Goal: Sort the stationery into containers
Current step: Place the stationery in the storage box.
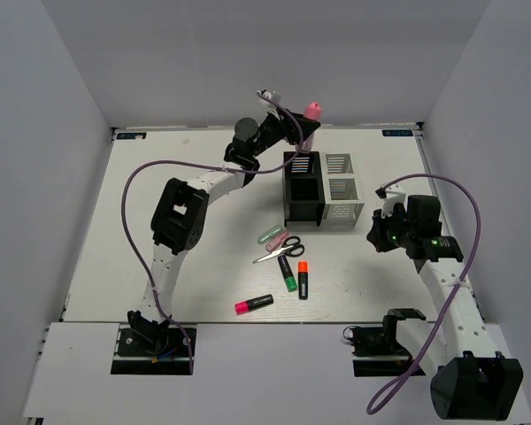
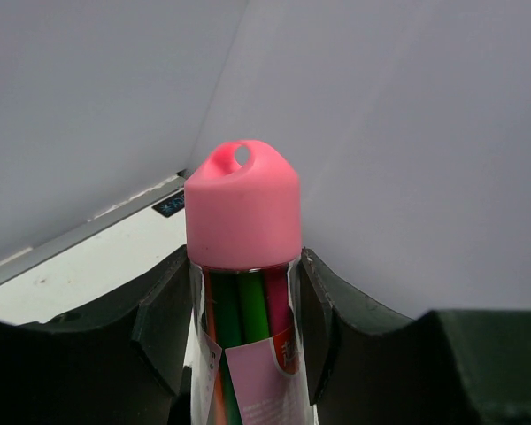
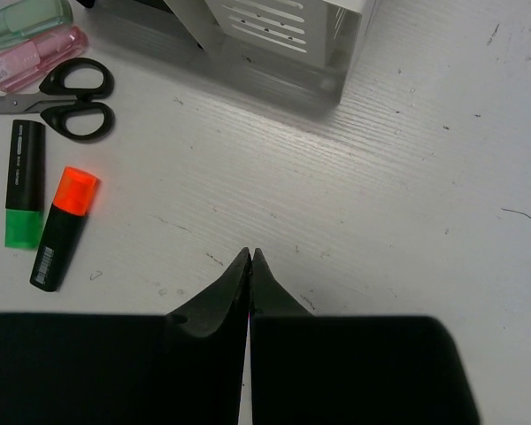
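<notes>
At the far edge of the tabletop, above the back side of the black organizer, my left pincer holds the thick pink tube in the air. In the left wrist view the two fingers press on the clear body of the tube, just under its pink cap, and I see green and pink pens inside and a paper label. The tube stands almost upright, cap on top.

I judge this tube to be light and stiff, but its smooth round plastic can slip or turn between the pads. The cap may be only pushed on, so I would not take it there. The hold on the body below the cap seems right to me, and the lower end should go into a compartment first.

My right pincer is closed, its tips touching, with nothing between them. It hangs over bare tabletop just beside the white organizer.

The other stationery lies in front of the organizers: the scissors, the pastel green piece and the pastel pink piece touching each other, and the green highlighter and orange highlighter side by side. The pink highlighter is a little apart, nearer to me. The highlighters are small, hard and flat-sided, so a grip across the middle of the body should be safe.
</notes>
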{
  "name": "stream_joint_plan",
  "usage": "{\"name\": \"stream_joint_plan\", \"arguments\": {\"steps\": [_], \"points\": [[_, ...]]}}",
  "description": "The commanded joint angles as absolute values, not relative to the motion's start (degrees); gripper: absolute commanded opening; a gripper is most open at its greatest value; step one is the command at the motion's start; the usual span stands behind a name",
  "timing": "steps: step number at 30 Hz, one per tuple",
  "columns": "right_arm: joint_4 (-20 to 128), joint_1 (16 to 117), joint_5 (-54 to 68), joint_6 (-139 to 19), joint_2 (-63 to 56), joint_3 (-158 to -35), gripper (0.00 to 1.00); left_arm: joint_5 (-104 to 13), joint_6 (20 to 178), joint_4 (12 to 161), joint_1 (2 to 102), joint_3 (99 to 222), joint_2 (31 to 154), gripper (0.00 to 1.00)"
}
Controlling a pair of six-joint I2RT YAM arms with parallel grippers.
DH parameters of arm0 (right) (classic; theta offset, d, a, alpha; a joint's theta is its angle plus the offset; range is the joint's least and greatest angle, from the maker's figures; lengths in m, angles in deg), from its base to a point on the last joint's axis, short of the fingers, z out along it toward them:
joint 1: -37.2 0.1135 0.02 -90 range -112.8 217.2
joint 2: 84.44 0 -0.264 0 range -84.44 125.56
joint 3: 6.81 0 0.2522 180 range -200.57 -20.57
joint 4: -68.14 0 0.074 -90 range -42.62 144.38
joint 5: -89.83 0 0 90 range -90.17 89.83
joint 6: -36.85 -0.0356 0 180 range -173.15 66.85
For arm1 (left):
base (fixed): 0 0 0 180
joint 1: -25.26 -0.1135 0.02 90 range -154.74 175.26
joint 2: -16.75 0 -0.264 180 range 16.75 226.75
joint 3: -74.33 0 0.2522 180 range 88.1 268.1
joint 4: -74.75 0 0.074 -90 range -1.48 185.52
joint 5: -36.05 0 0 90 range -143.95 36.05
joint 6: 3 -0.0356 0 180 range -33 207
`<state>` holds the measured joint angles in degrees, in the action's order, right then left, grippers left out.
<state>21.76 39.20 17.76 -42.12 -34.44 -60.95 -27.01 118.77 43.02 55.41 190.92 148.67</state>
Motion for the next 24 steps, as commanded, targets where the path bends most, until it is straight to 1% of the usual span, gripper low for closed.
{"name": "stream_joint_plan", "arguments": {"steps": [1, 4, 12, 24], "points": [[23.18, 39.75, 18.11, -41.2, -34.25, -61.17, 0.0, -23.63, 118.38, 38.94, 55.76, 189.71, 146.39, 0.0], [23.09, 39.84, 18.11, -41.02, -34.16, -61.17, 0.0, -22.75, 116.97, 39.3, 55.67, 187.85, 147.09, 0.0], [22.83, 39.75, 18.46, -40.49, -33.64, -61.26, 0.0, -20.99, 113.28, 44.39, 55.84, 192.42, 150.52, 0.0], [22.04, 39.66, 19.08, -39.61, -33.02, -61.7, 0.03, -20.46, 110.82, 46.06, 55.84, 191.54, 152.1, 0.0]]}}
